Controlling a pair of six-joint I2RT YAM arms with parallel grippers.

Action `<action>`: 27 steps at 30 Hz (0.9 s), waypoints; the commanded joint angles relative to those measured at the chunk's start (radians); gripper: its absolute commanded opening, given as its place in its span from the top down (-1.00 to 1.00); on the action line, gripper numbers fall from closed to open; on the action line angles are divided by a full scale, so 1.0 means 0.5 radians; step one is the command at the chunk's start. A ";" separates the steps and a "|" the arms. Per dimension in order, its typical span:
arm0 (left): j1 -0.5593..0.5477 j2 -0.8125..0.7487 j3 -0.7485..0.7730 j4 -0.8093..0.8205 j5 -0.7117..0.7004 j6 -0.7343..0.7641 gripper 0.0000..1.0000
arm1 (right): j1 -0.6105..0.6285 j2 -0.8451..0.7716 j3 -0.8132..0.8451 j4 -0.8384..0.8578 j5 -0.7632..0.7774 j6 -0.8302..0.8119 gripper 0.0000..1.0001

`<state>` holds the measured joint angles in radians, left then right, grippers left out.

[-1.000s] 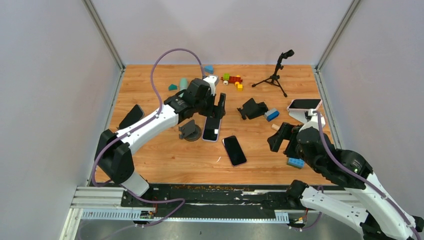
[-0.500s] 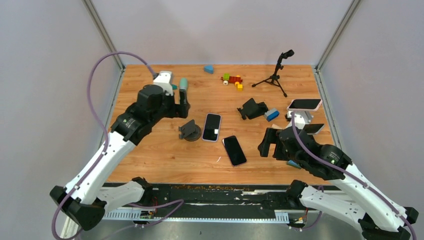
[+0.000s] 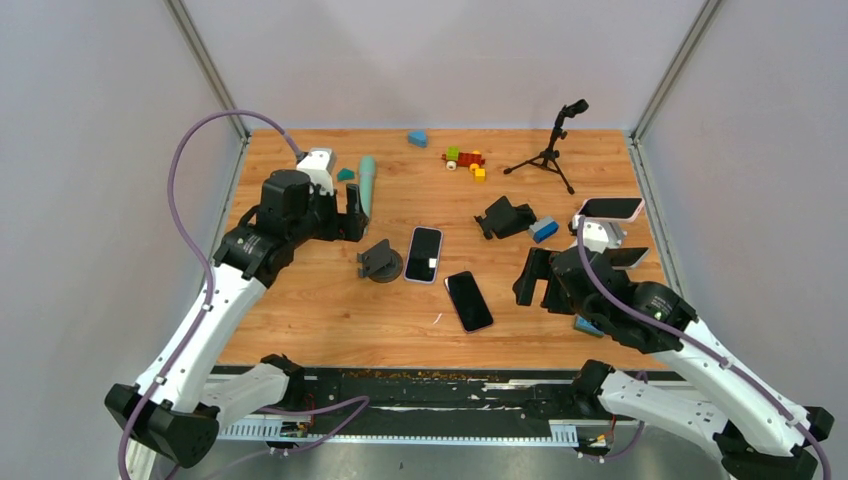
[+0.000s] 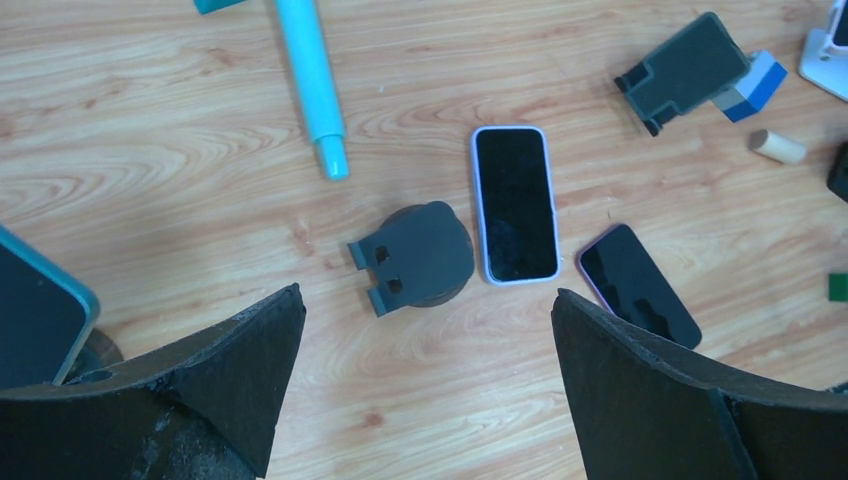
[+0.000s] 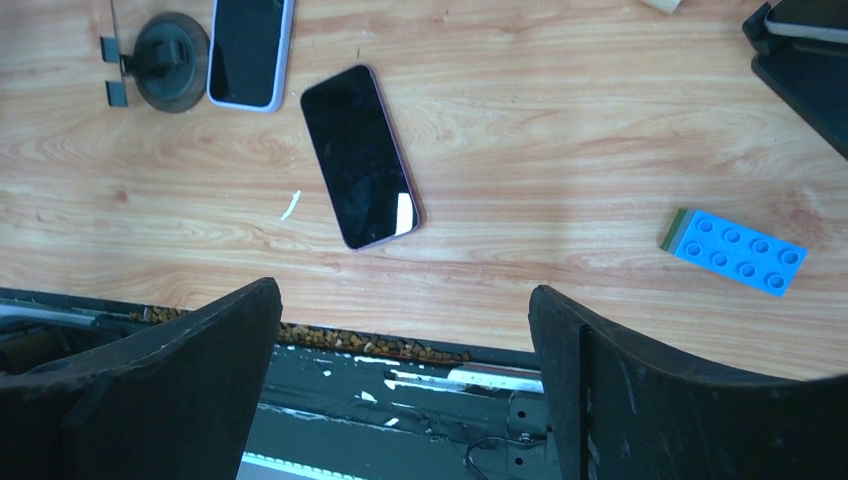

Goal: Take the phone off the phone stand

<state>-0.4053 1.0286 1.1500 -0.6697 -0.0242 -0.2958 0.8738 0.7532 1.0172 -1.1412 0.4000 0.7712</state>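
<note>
1. The left gripper [image 3: 356, 210] hovers above the left part of the wooden table [image 3: 330, 320]. Its jaws are spread wide, nothing is between them, and it touches no object.
2. In the left wrist view, a phone in a teal case [image 4: 35, 320] shows only partly at the left edge. It cannot be told what carries it.
3. A teal pen [image 3: 366, 183] lies flat on the table, just behind the left gripper.
4. The round black phone stand [image 3: 380, 262] sits on the table, and its two small hooks are bare.
5. The phone in a pale lilac case [image 3: 424, 254] lies flat with the screen up, just to the right of this stand. Its long edge is against the round base, or so close that no gap shows.
6. A dark phone [image 3: 468, 300] lies flat at a slant, to the right and nearer to the arms. It is close to the corner of the pale phone but apart from it.
7. Farther back, a folded black stand [image 3: 505, 215] lies with a blue block [image 3: 543, 229] touching it.
8. The right gripper [image 3: 537, 285] hangs above the table to the right of the dark phone, with its jaws wide apart and empty.
9. Near the right edge, a pink-cased phone [image 3: 609, 208] rests on a white stand [image 3: 598, 236].
10. A blue toy brick [image 5: 735, 250] lies on the table below the right arm.
</note>
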 commanded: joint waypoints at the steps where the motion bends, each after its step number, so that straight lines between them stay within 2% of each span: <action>1: -0.002 0.021 -0.016 0.088 0.178 0.107 -1.00 | -0.011 0.105 0.170 0.029 0.125 0.038 -0.92; 7: -0.002 -0.043 -0.068 0.079 0.177 0.186 -1.00 | -0.103 0.211 0.246 -0.022 0.099 -0.036 -0.93; 10: -0.002 -0.086 -0.081 0.060 0.138 0.183 -1.00 | -0.153 0.250 0.244 0.028 -0.045 -0.106 -0.93; 15: -0.002 -0.174 -0.025 -0.069 -0.177 0.118 -1.00 | -0.154 0.259 0.123 0.306 -0.507 -0.317 -0.89; 21: 0.000 -0.290 -0.038 -0.273 -0.462 0.055 -1.00 | -0.153 0.209 -0.056 0.463 -0.670 -0.298 -0.87; 24: 0.001 -0.342 -0.092 -0.351 -0.545 -0.039 -1.00 | -0.152 0.224 -0.111 0.491 -0.697 -0.304 -0.86; 27: 0.000 -0.454 -0.176 -0.408 -0.677 -0.329 -1.00 | -0.153 0.246 -0.138 0.526 -0.720 -0.317 -0.86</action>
<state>-0.4053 0.8658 1.0988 -0.8131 -0.2497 -0.2970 0.7990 0.8761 0.9588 -0.9592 0.0845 0.6392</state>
